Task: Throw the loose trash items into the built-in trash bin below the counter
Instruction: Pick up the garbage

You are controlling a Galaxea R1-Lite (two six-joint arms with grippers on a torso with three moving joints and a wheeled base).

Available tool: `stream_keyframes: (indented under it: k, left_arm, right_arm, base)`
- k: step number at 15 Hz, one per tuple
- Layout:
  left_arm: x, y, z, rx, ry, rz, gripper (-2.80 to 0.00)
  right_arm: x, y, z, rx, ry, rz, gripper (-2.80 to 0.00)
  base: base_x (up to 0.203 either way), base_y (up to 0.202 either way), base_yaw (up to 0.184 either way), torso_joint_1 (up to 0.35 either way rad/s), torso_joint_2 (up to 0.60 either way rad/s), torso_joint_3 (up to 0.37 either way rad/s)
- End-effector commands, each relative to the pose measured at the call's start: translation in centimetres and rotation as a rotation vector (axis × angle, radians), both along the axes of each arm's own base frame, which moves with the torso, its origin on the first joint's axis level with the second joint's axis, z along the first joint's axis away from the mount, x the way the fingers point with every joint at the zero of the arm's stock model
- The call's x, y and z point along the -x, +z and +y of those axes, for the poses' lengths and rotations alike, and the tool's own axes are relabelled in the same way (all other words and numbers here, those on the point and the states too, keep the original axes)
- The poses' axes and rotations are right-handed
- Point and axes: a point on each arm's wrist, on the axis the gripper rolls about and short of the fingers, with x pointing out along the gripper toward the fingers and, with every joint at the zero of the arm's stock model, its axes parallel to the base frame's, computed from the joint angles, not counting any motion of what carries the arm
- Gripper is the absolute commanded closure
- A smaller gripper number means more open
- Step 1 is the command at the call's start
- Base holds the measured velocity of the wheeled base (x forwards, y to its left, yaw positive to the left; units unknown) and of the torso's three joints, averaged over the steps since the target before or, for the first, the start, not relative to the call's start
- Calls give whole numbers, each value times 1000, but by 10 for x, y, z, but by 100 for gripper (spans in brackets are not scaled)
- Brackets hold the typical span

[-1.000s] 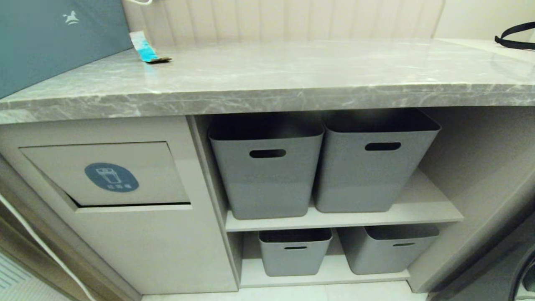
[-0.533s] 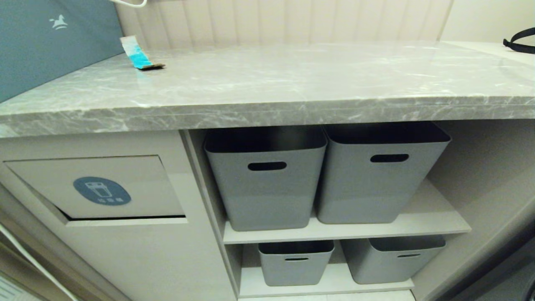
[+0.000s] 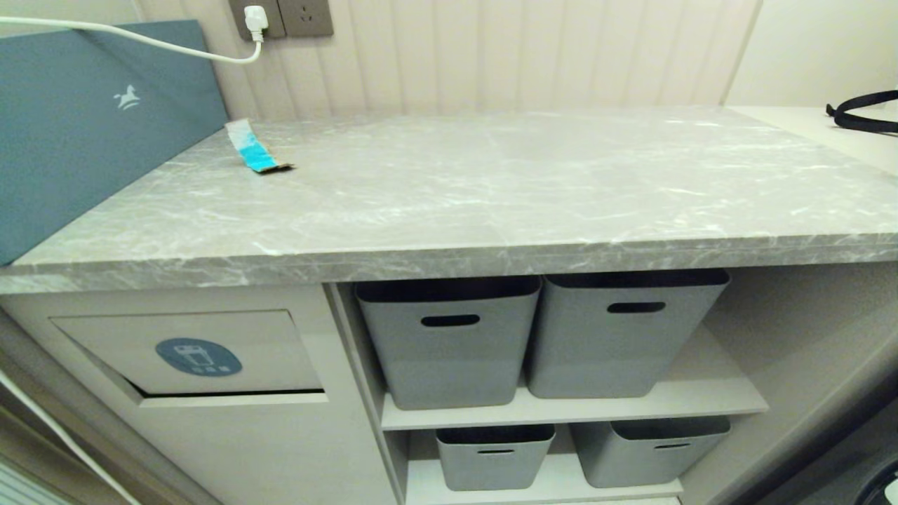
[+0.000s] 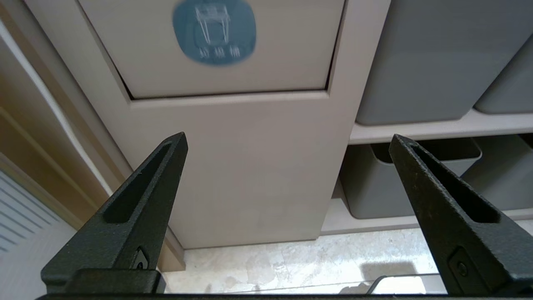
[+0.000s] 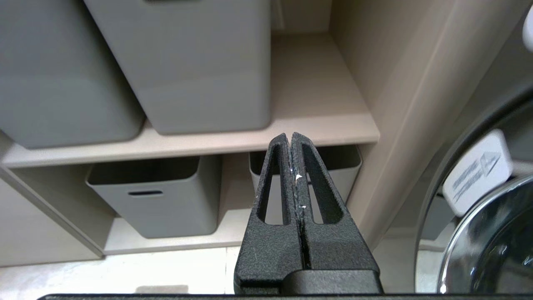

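A turquoise-and-white wrapper piece (image 3: 254,147) with a torn brown end lies at the back left of the grey marble counter (image 3: 491,189). Below the counter on the left is the beige flap of the built-in trash bin (image 3: 196,354), with a blue oval label and a dark slot along its bottom; the flap (image 4: 216,46) also shows in the left wrist view. My left gripper (image 4: 287,143) hangs low before that cabinet, open and empty. In front of the lower shelves, my right gripper (image 5: 290,135) is shut with nothing in it. Neither arm shows in the head view.
A long blue box (image 3: 84,126) with a white horse logo stands on the counter's left. A white cable runs to a wall socket (image 3: 256,17). Several grey tubs (image 3: 449,344) fill the shelves. A black strap (image 3: 859,112) lies far right. A round chrome-rimmed door (image 5: 487,233) is at my right.
The head camera has risen, so the whole scene has shifted down and more of the counter top and wall shows. The wrapper piece has not moved on the counter.
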Motion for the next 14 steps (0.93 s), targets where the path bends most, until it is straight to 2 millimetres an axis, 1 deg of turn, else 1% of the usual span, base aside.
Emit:
stream_keyframes:
  k: [1,7,8,14]
  left_arm:
    - [0,0,0,0,0,2,-280]
    - [0,0,0,0,0,2,-280]
    - [0,0,0,3,1,3,0]
    - [0,0,0,7,3,2,0]
  right_arm:
    - [0,0,0,0,0,3,0]
    - [0,0,0,0,0,3,0]
    - [0,0,0,2,0,3,0]
    - [0,0,0,2,0,3,0]
  base:
    - [0,0,0,186,-460,-281]
    - [0,0,0,198,-473,-280]
    - [0,0,0,217,-489,-280]
    - [0,0,0,224,-507,-281]
